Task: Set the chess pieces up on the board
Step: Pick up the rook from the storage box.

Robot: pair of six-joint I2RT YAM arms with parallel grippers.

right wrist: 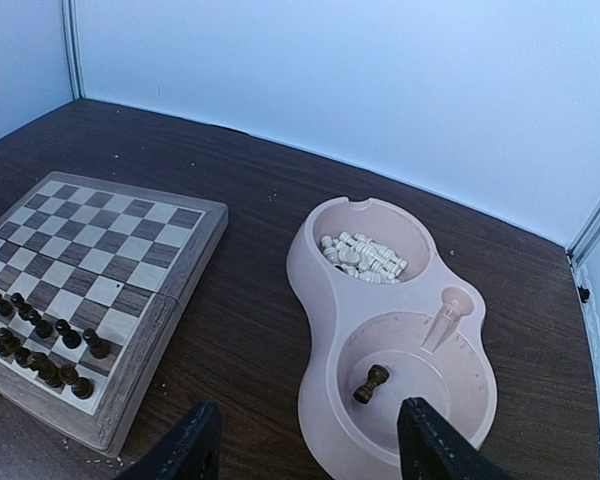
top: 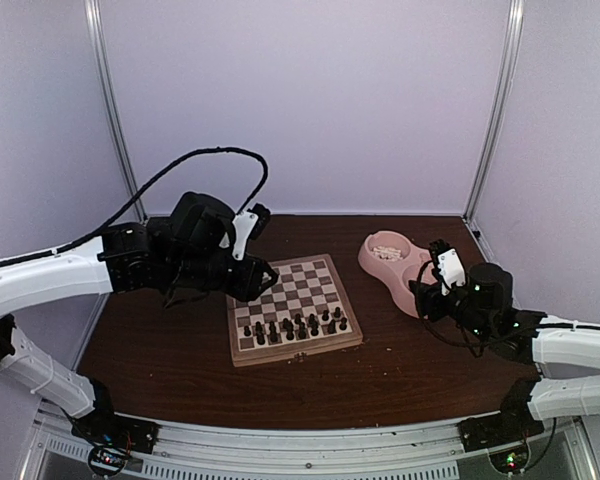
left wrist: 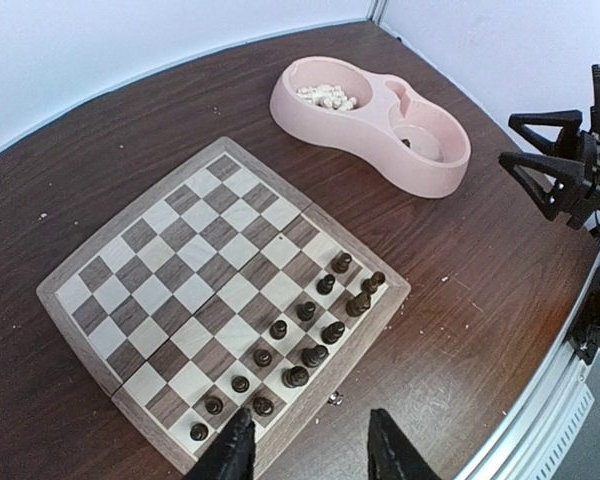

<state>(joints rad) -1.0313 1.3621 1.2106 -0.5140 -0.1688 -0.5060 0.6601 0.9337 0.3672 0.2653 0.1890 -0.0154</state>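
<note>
Wooden board [top: 305, 280] flat on the dark brown worktop [top: 170, 350], about in the middle, with cream and brown squares and a light wood frame. Dark chess pieces [top: 292, 327] standing up on it in two rows, all along the edge nearest the arms.

Pink double bowl [top: 366, 258] just to the right of the board, close but not touching it. A heap of little cream pieces [right wrist: 365, 257] in the far cup of the bowl. One more dark piece [right wrist: 371, 383] in the near cup, alone, lying on its side. A short pink groove moulded into the rim of that near cup.

Left claw [left wrist: 309, 430] up in the air over the left side of the board. Fingers apart, with nothing between them. Not touching the board or any piece.

Right claw [right wrist: 308, 425] at the near end of the pink bowl, above the worktop. Fingers wide apart, nothing held. The lone dark piece just ahead of it, down in the cup, not touched.

Both arms black at the wrist and white farther back. Pale walls [top: 310, 100] around the worktop on three sides. Silver rail [top: 310, 450] along the near edge, with the arm bases bolted to it.
</note>
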